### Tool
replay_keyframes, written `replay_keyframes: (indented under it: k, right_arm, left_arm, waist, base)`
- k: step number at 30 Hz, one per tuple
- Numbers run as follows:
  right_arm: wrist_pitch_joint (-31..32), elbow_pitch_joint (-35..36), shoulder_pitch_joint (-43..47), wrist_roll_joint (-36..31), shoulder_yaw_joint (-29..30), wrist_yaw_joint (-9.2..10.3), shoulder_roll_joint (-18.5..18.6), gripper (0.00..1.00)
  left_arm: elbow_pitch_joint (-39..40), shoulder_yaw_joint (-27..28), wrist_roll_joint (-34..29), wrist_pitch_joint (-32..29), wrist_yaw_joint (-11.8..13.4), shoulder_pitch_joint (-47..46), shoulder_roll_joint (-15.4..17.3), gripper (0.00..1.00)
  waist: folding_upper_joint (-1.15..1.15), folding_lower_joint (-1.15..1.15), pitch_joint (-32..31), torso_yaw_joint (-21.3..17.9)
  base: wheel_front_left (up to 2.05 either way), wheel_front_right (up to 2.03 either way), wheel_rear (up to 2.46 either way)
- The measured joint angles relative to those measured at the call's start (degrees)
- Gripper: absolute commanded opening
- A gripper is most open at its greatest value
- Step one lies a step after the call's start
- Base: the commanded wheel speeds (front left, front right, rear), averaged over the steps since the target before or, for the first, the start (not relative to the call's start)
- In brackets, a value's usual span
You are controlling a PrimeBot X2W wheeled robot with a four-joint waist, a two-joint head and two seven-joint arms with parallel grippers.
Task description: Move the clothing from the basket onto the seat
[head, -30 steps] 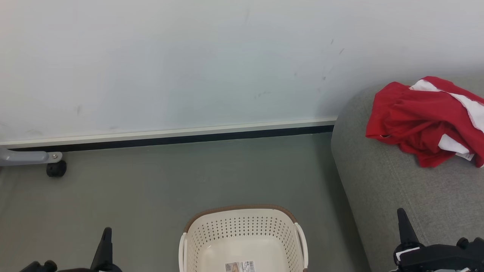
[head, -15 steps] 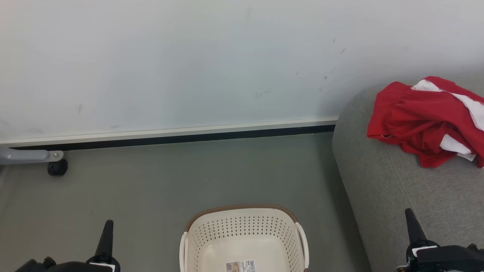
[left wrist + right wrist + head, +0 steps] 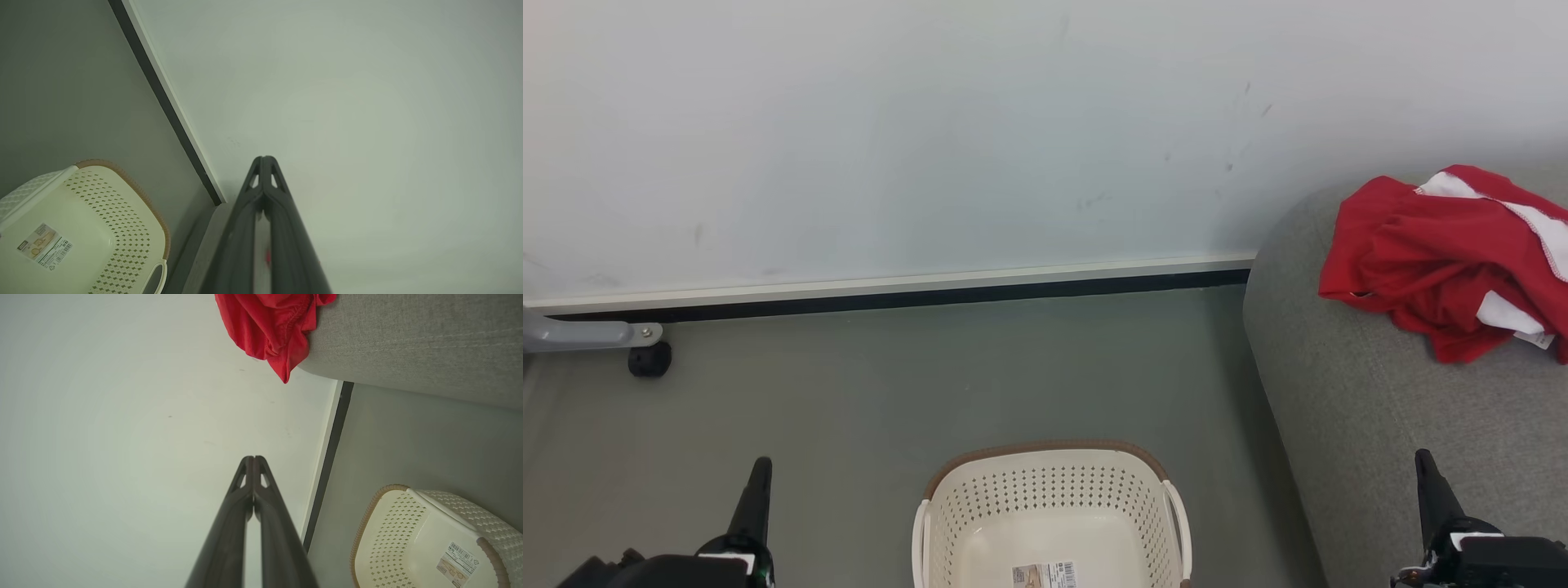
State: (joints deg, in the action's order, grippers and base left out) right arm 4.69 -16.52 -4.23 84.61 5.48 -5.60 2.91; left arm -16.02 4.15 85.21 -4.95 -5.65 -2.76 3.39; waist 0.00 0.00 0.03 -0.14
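Compared with one second earlier, the left claw point(image 3: 760, 467) reaches higher up the head view and the right claw point(image 3: 1423, 461) stands further right. Both have their fingers pressed together on nothing, and the scenery has drifted only slightly with the camera. The red-and-white clothing point(image 3: 1429, 261) lies crumpled as before on the light-grey seat point(image 3: 1372, 425), well apart from the cream basket point(image 3: 1049, 490), which stands on the grey-green floor point(image 3: 931, 384) with a printed label point(image 3: 1044, 574) on its bottom. Behind runs a pale wall point(image 3: 931, 122) with a white-and-black baseboard point(image 3: 931, 292), and a black caster point(image 3: 649, 359) under a grey leg point(image 3: 580, 335) sits at the left.
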Motion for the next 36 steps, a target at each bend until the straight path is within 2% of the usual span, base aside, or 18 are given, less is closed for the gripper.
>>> replay_keyframes:
  k: [9, 36]
  right_arm:
    - [1.81, -0.63, -0.82, 6.77, 2.11, -1.19, -0.32, 0.00]
    - [1.81, -0.63, -1.07, 6.81, 2.16, -1.30, -0.37, 0.00]
  left_arm:
    - [-0.74, 0.99, 5.81, -1.57, -1.16, -1.70, -0.91, 0.00]
    - [-0.82, 1.03, 6.49, -1.57, -1.44, -1.78, -1.01, 0.00]
  waist:
    - [0.00, 0.00, 0.07, 0.14]
    - [0.00, 0.00, 0.07, 0.14]
  base:
    - [0.00, 0.00, 0.00]
    - [0.00, 0.00, 0.00]
